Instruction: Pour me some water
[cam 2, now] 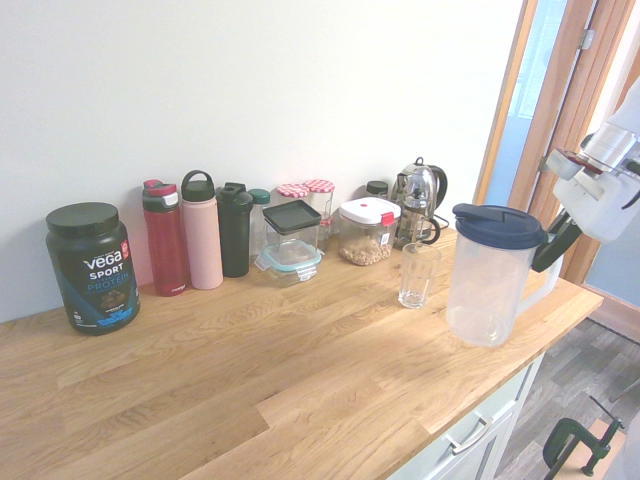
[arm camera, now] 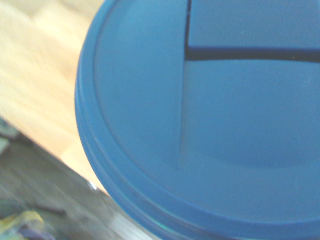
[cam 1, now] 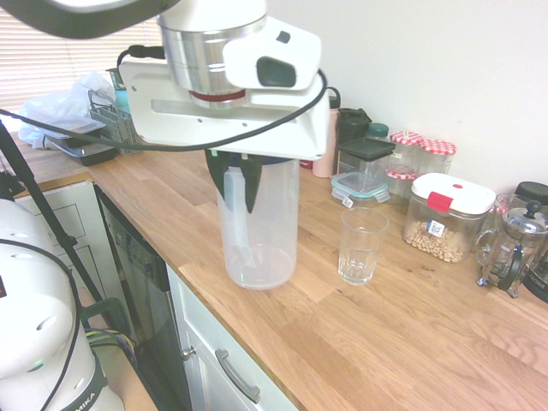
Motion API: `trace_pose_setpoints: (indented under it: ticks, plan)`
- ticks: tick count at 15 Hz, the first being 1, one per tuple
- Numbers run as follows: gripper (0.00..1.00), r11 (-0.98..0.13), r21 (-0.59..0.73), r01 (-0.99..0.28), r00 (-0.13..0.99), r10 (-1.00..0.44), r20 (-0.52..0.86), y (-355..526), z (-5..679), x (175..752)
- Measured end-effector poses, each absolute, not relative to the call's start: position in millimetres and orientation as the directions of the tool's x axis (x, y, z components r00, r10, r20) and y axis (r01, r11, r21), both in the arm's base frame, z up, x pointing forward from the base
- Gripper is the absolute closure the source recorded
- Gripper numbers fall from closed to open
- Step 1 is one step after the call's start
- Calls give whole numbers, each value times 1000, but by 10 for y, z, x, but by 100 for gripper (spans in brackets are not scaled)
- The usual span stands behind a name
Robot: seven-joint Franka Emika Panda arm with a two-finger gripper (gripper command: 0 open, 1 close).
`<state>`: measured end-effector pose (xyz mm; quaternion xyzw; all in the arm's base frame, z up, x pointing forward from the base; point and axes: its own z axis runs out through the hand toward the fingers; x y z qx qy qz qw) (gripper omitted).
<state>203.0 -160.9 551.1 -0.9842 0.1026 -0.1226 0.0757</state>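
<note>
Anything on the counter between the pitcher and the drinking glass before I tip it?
Nothing: between the pitcher and the glass lies only bare wooden countertop, clearest in the second exterior view. The jars stand further back, by the wall.

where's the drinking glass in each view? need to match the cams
First exterior view: drinking glass right of centre, just right of the pitcher.
Second exterior view: drinking glass right of centre, just left of the pitcher.
Wrist view: not in it; only the pitcher's blue lid.
Shared landmark: the pitcher.
</note>
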Motion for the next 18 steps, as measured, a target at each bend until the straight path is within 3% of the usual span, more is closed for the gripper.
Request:
trace_pose_setpoints:
  ticks: [4,9,18]
  plan:
    - [100,-988,-120,-95,984,-111,140,-2220,5430,2204]
    - [100,-996,-20,-91,994,-92,54,-2643,5446,2494]
    - [100,-957,281,-69,991,-97,-88,-2343,5639,3510]
